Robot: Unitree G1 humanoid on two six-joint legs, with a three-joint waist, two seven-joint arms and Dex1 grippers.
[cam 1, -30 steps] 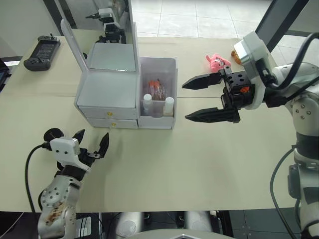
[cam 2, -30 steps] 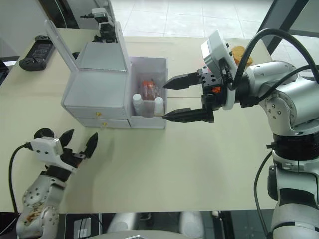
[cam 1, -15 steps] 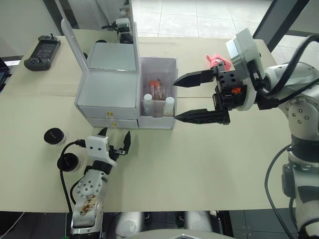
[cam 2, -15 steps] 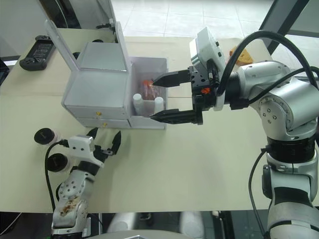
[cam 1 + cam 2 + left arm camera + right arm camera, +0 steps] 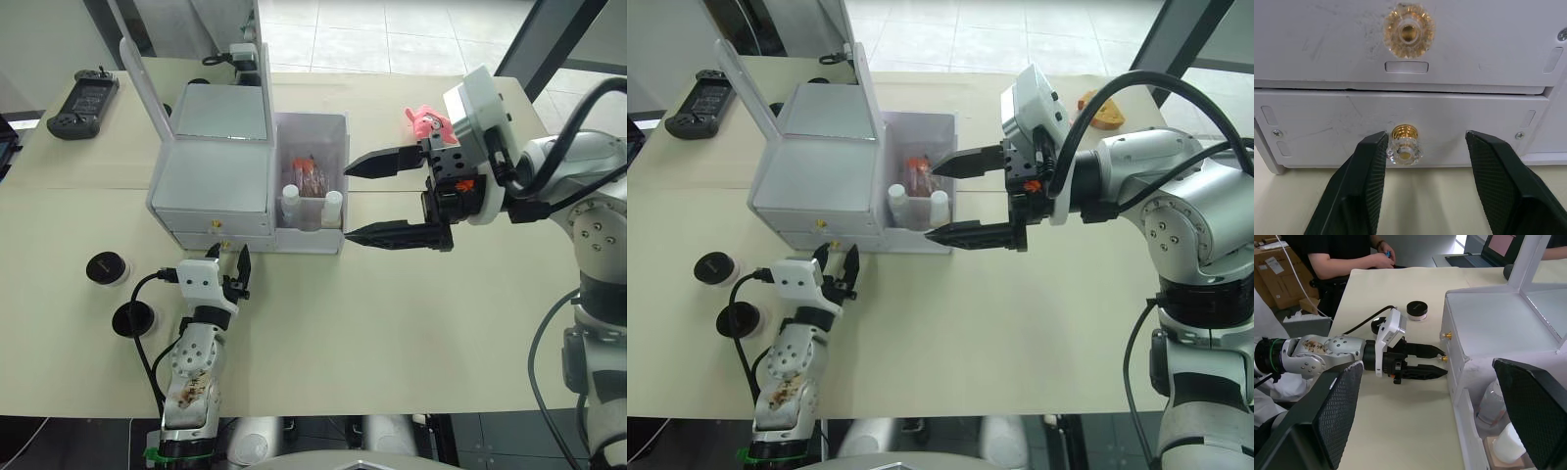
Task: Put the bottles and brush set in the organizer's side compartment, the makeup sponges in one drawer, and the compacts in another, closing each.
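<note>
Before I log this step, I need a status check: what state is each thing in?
Mirror lid: raised.
Upper drawer: closed.
Lower drawer: closed, knob between the fingers.
Left end effector: open around the knob.
Right end effector: open, empty.
Side bin: holds bottles and brush packet.
Black-lidded jars: on the table.

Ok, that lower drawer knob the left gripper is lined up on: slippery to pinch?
Probably. The lower knob looks like small, glossy faceted plastic, so the pads may slide. It sits nearer one finger of the left gripper, so closing may nudge it sideways.
</note>
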